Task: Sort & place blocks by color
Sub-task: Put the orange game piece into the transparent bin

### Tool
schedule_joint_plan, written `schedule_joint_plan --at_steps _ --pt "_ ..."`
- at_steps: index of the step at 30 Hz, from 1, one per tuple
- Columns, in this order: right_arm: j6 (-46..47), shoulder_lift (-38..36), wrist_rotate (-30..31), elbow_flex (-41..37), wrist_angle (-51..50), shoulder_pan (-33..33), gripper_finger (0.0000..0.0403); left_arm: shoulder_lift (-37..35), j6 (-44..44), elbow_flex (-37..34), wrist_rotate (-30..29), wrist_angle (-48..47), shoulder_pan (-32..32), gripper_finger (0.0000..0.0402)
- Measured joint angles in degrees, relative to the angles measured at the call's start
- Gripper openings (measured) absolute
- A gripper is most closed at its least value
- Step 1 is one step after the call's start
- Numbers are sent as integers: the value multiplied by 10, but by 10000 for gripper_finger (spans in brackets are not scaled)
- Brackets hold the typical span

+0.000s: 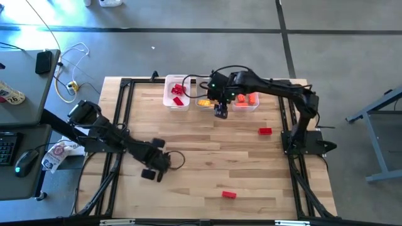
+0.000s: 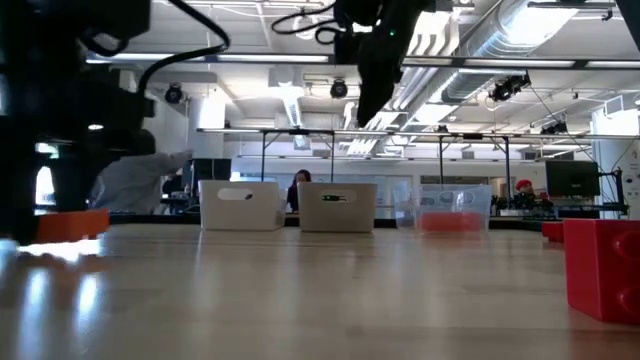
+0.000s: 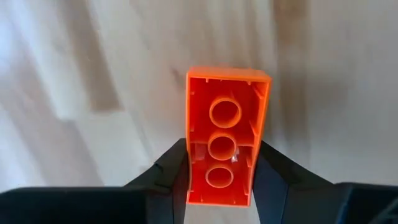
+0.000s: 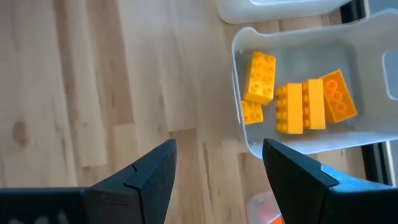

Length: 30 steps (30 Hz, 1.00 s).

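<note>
An orange block (image 3: 227, 124) sits between the fingers of my left gripper (image 3: 219, 149), hollow underside toward the wrist camera. That gripper (image 1: 151, 168) is over the near-left part of the table. In the low view the orange block (image 2: 70, 225) shows close above the tabletop. My right gripper (image 4: 217, 155) is open and hangs over bare wood beside the middle bin (image 4: 298, 46), which holds several yellow blocks (image 4: 298, 102). The right gripper (image 1: 220, 113) stands just near of the three bins. Two red blocks (image 1: 265, 131) (image 1: 228, 194) lie flat on the table. My left gripper pinches the orange block by its two long side walls (image 3: 194, 168), near one end, one finger (image 3: 171, 167) on each side. The block's open underside faces the wrist camera and most of its length sticks out past the fingertips. Whether it rests on the table, I cannot tell.
Three bins stand in a row at the far edge: the left bin (image 1: 177, 94) with red blocks, the middle bin (image 1: 204, 100) with yellow ones, the right bin (image 1: 246, 100) with orange ones. A black frame (image 1: 122, 119) borders the table. The middle of the wood is free.
</note>
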Motion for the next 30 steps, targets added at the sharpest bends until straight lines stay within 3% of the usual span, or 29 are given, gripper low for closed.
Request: schedule_joint_plan --at_steps 9,21,26,30 --pt "-33 -62 -7 0 -37 31 226 0 84 34 -31 47 72 107" --pt "-88 -125 -20 0 -80 96 226 0 237 109 -17 112 195 108" --pt "-113 -122 -80 -3 -77 117 226 0 276 134 65 188 257 109" --pt "-137 -121 -86 -3 -72 137 226 0 277 134 164 254 298 109"
